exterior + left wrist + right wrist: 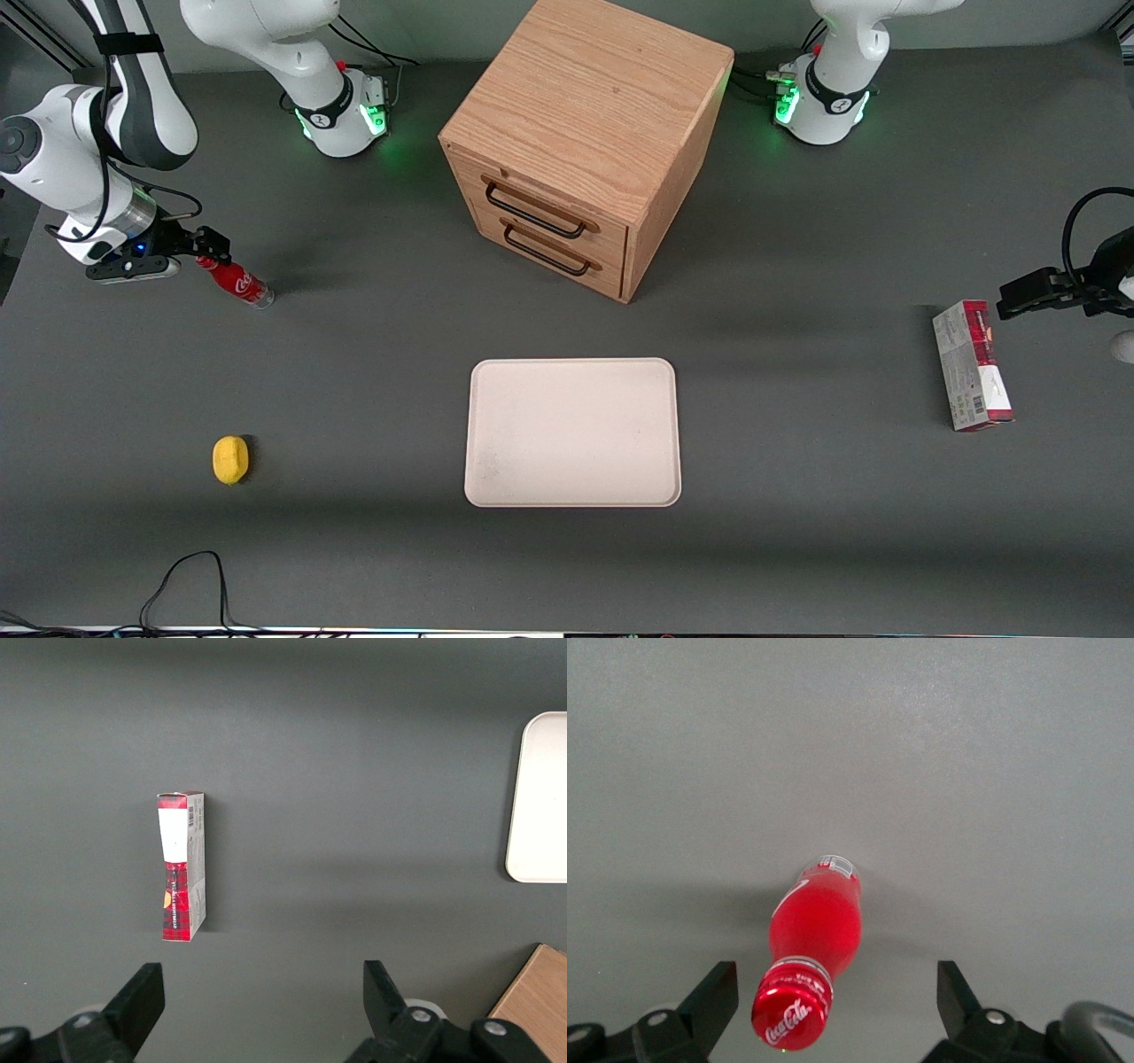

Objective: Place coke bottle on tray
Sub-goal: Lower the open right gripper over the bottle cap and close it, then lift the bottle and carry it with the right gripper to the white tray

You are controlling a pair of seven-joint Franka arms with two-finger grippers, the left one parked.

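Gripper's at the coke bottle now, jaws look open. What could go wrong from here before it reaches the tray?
1. The gripper has its jaws open with the coke bottle's cap off-centre between them; closing may tip the bottle rather than grip it.
2. The grip would fall near the cap, so the bottle could swing or slip in transit.
3. The tray lies in the middle of the table, near the drawer cabinet; a dropped bottle could roll.

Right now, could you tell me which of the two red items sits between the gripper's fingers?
The coke bottle: its cap sits between the open gripper's fingers. The red box lies toward the parked arm's end.
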